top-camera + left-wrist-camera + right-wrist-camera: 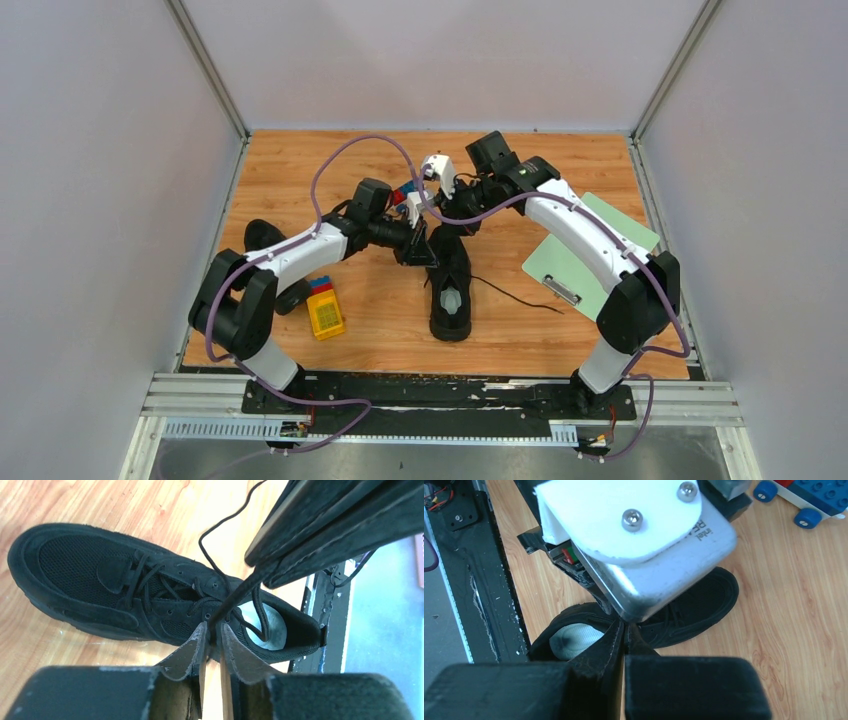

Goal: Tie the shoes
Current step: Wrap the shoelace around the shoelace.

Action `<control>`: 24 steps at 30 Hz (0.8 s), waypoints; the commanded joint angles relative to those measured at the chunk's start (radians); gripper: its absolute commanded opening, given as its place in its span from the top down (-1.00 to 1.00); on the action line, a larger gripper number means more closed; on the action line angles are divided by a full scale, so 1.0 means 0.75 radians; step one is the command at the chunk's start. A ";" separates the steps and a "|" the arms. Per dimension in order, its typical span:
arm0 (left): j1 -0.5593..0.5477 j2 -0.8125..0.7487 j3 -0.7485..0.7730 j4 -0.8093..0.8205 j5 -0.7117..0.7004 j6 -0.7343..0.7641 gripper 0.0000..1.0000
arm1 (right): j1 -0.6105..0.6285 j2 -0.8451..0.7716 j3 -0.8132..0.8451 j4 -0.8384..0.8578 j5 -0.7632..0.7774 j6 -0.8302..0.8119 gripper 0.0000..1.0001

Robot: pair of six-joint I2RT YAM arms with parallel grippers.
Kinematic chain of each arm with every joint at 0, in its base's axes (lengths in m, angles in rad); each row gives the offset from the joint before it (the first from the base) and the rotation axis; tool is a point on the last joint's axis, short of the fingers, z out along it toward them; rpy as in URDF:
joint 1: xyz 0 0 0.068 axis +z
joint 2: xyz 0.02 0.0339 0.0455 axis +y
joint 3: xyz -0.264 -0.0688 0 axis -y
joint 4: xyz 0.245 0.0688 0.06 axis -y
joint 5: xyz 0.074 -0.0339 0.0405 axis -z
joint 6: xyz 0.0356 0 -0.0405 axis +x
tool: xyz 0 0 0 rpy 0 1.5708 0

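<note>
One black shoe (450, 290) lies mid-table with its heel and pale insole toward me; it also shows in the left wrist view (125, 590) and the right wrist view (699, 607). The second black shoe (263, 238) lies at the left, mostly hidden behind my left arm. My left gripper (420, 248) hovers over the centre shoe's tongue, shut on a black lace (235, 597) that runs up taut to my right gripper. My right gripper (455, 215), just beyond it, is shut on the same lace; its fingers (320, 530) meet the lace's upper end. A loose lace end (515, 295) trails right across the table.
A pale green clipboard (590, 255) lies at the right. A yellow block toy (325, 312) sits near my left arm's base. A brick toy car with blue wheels (809, 500) stands behind the grippers. Grey walls enclose the wooden table (380, 320).
</note>
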 commanded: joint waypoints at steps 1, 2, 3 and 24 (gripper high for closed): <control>-0.004 -0.046 -0.004 -0.023 -0.047 -0.029 0.45 | -0.008 -0.067 0.079 0.051 0.045 0.006 1.00; -0.004 -0.056 -0.009 -0.019 -0.053 -0.025 0.36 | -0.009 -0.061 0.094 0.037 0.050 -0.001 1.00; -0.002 -0.080 -0.020 -0.017 -0.065 -0.020 0.32 | -0.008 -0.055 0.105 0.018 0.051 -0.015 1.00; 0.005 -0.040 0.120 0.140 -0.002 0.138 0.27 | -0.007 0.011 0.156 -0.098 -0.035 0.005 1.00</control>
